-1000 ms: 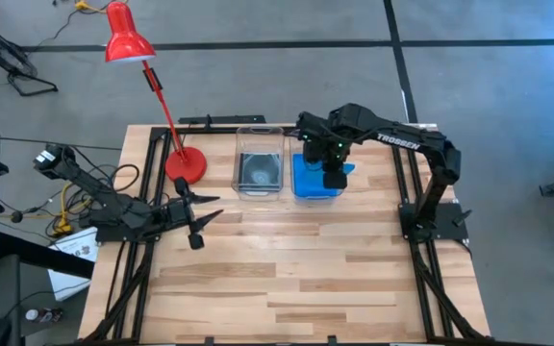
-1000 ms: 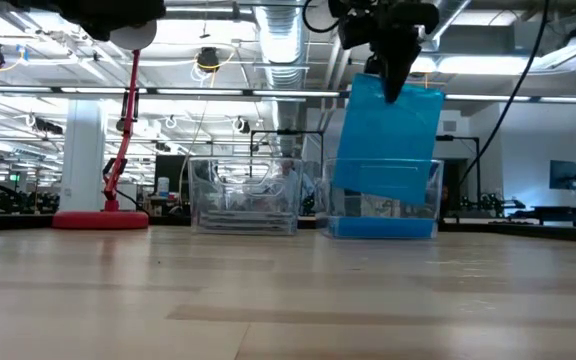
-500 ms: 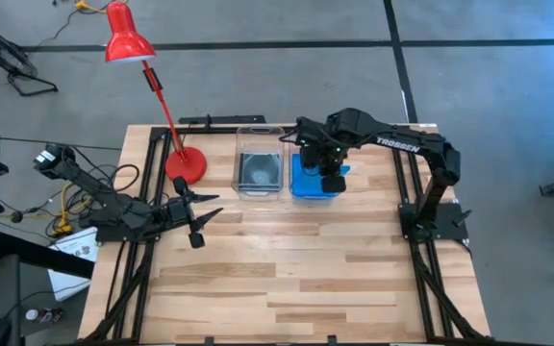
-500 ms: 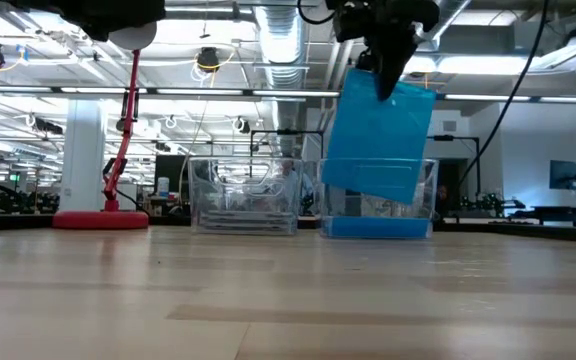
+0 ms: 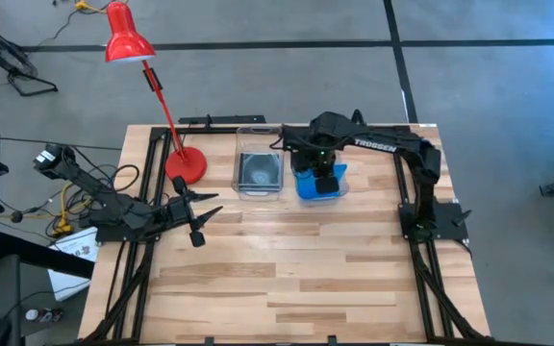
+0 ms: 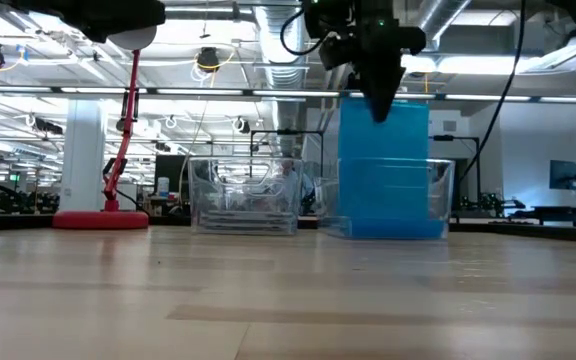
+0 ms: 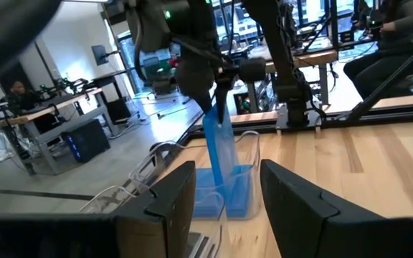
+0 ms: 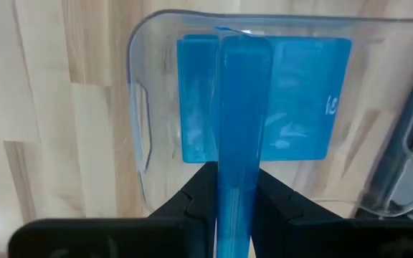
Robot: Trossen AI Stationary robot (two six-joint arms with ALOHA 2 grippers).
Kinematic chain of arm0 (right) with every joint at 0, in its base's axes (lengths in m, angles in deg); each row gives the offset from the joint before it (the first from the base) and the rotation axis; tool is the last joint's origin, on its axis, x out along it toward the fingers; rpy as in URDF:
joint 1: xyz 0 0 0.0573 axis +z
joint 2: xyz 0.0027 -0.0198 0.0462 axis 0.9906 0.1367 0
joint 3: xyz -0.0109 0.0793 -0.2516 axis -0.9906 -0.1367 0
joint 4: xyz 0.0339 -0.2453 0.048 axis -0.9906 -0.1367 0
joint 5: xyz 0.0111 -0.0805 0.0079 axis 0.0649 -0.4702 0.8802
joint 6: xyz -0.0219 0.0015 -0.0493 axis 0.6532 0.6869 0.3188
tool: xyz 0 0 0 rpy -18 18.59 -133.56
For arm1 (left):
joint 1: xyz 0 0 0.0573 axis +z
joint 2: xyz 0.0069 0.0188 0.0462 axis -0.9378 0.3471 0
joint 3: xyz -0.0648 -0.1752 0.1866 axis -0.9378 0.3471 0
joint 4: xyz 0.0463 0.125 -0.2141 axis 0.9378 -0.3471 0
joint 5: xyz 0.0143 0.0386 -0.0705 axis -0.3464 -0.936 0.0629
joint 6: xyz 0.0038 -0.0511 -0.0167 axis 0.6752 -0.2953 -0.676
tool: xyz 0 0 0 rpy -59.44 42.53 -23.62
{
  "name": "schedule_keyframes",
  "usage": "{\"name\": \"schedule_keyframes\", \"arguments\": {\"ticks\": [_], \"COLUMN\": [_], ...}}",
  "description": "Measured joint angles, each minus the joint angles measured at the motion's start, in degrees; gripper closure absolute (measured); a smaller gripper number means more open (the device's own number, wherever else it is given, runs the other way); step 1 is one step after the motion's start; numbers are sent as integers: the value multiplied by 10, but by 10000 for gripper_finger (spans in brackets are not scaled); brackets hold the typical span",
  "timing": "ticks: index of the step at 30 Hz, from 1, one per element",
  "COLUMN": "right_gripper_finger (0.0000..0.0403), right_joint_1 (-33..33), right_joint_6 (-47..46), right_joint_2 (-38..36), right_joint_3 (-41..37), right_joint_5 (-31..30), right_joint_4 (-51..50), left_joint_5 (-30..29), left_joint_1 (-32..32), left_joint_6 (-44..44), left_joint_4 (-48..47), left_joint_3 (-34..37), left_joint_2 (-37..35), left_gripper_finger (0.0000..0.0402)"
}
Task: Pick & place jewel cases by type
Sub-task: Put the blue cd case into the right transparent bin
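Right claw (image 6: 380, 108) grips blue jewel case (image 6: 383, 165) by its top edge, upright, lower part inside the clear bin (image 5: 319, 191); more blue cases (image 8: 300, 107) lie flat below. Second bin (image 5: 260, 171) just beside, red lamp (image 5: 185, 165) beyond. Left claw (image 5: 196, 219) part-open, idle, well apart above worktop (image 5: 287, 279).

The right gripper (image 5: 325, 179) hangs at about one o'clock on the table, fingers pointing down and clamped. The left gripper (image 5: 196, 217), at nine o'clock, hangs high, jaws parted.
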Motion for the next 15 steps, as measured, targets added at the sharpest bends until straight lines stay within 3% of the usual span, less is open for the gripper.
{"name": "schedule_keyframes", "arguments": {"ticks": [15], "right_gripper_finger": [352], "right_joint_1": [11], "right_joint_6": [15], "right_joint_2": [-1], "right_joint_3": [29], "right_joint_5": [20], "right_joint_4": [-2], "left_joint_5": [-5], "left_joint_1": [0], "left_joint_6": [0], "left_joint_4": [-2], "left_joint_3": [0], "left_joint_2": [0], "left_gripper_finger": [249]}}
